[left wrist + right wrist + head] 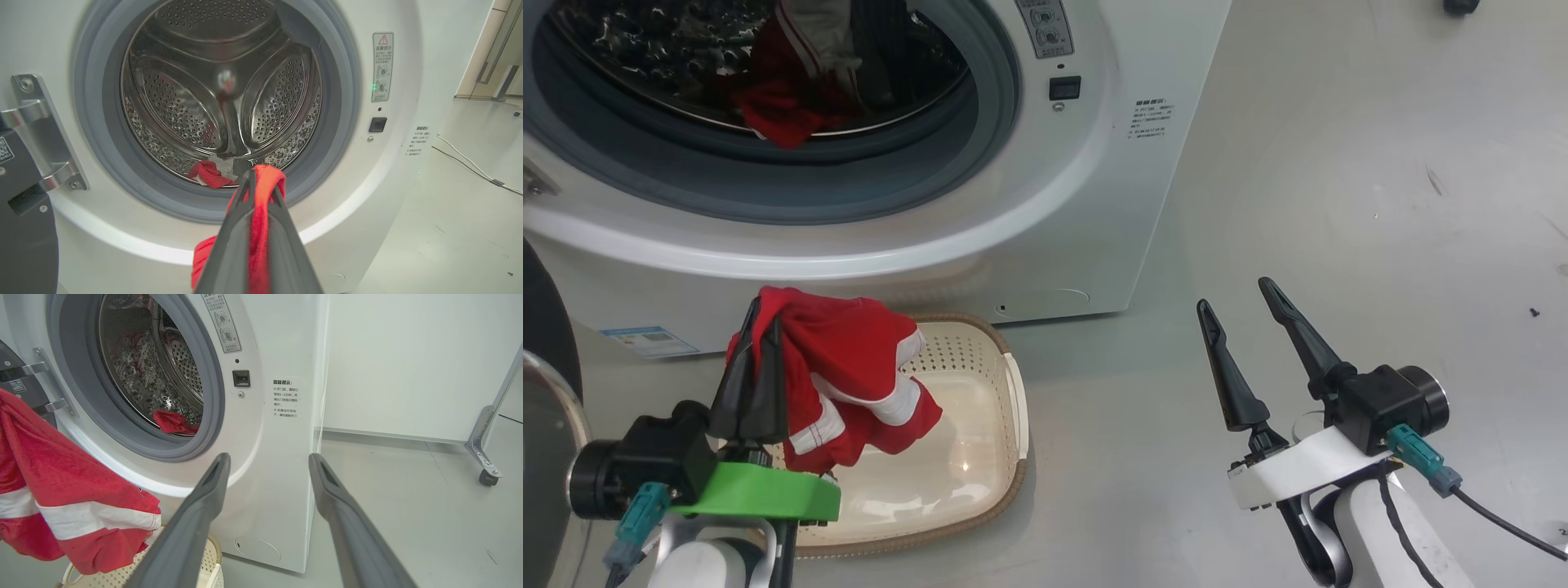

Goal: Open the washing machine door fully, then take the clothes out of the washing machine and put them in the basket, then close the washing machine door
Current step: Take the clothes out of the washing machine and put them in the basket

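The white washing machine [1094,163] stands with its drum open, and its black-rimmed door [543,343] is swung out at the far left. My left gripper [764,314] is shut on a red garment with white stripes [858,367], which hangs above the cream basket [980,359] on the floor. The left wrist view shows red cloth pinched between its fingers [235,228]. More red and white clothes [784,106] lie at the drum's front lip [208,173]. My right gripper [1232,292] is open and holds nothing, to the right of the basket [268,457].
Bare grey floor [1380,204] spreads to the right of the machine. A thin cable [470,161] runs along the floor there. A metal frame on a castor [486,473] stands by the white wall. The door hinge bracket [49,134] juts out left of the drum.
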### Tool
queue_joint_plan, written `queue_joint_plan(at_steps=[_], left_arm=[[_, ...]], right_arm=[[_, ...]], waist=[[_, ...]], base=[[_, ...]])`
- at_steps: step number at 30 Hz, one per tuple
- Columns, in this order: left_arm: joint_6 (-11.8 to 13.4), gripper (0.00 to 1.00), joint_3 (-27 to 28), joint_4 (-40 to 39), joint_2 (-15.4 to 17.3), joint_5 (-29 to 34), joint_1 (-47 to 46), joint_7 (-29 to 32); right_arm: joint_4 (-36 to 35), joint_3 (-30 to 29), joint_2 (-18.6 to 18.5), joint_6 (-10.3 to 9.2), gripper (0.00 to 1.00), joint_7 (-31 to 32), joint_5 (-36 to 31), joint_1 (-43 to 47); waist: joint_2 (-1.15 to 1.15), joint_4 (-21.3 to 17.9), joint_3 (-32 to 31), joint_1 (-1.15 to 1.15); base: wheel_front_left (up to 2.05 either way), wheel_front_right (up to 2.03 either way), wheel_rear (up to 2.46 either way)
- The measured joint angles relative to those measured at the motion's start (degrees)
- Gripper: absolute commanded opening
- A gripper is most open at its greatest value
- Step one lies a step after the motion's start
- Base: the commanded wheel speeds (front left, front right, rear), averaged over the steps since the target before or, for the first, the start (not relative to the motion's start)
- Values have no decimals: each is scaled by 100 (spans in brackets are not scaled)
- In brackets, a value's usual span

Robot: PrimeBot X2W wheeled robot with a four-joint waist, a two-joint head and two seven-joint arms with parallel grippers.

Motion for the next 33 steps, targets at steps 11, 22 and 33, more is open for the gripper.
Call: queue_joint_plan(at_steps=[11, 22, 33], left_arm=[[-81, 0, 14, 1114, -23, -304, -42, 300], [-277, 0, 180, 2154, 170, -489, -1091, 691], [-444, 0, 277, 3294, 353, -617, -1956, 1074]], right_arm=[[-254, 66, -2, 29, 100, -1, -105, -240], [-538, 240, -2, 22, 100, -1, -23, -650], [-647, 413, -2, -81, 100, -1, 211, -1012]], waist=[[0, -150, 623, 0], [0, -489, 1421, 0], [0, -855, 2198, 1]], base=[[0, 0, 0], [0, 0, 0], [0, 0, 0]])
